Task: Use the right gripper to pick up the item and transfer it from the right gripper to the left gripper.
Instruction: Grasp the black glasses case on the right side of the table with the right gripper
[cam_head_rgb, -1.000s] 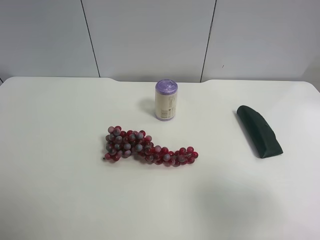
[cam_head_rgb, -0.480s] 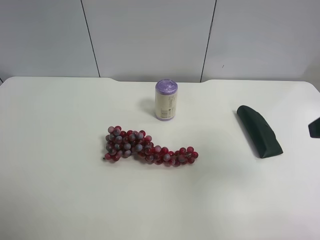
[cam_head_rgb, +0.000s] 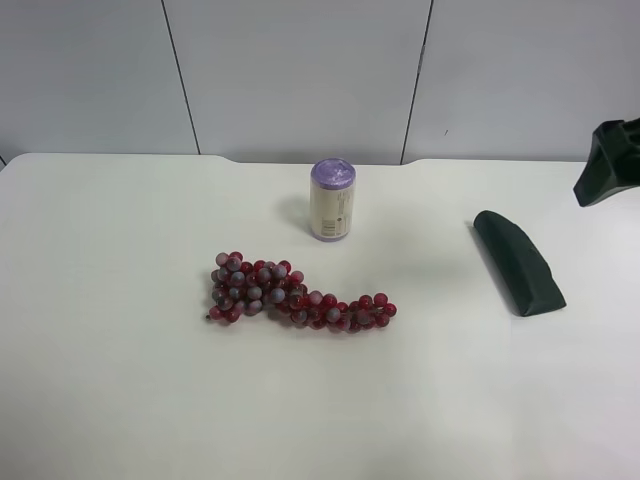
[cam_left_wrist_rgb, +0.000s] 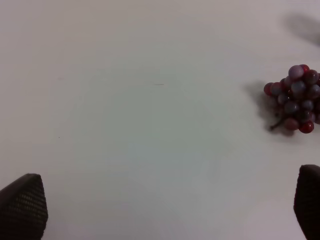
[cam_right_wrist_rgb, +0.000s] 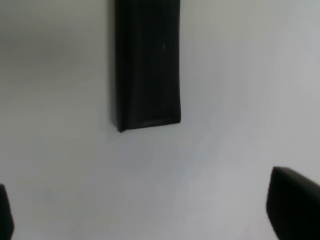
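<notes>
The right gripper (cam_right_wrist_rgb: 150, 215) is being held wide open and empty near the item (cam_right_wrist_rgb: 147, 65); the left gripper (cam_left_wrist_rgb: 165, 212) is likewise wide open and empty, but away from it.

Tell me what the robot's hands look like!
Both end effectors are black. The left end effector has blunt fingertips with a fine mesh-like pattern. The right end effector has blocky dark fingertips. No cables or markings show.

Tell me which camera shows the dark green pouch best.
The exterior high view: the whole dark green pouch is in frame, end to end. The right wrist view shows the pouch closer but cropped and blurred. The left wrist view misses it.
</notes>
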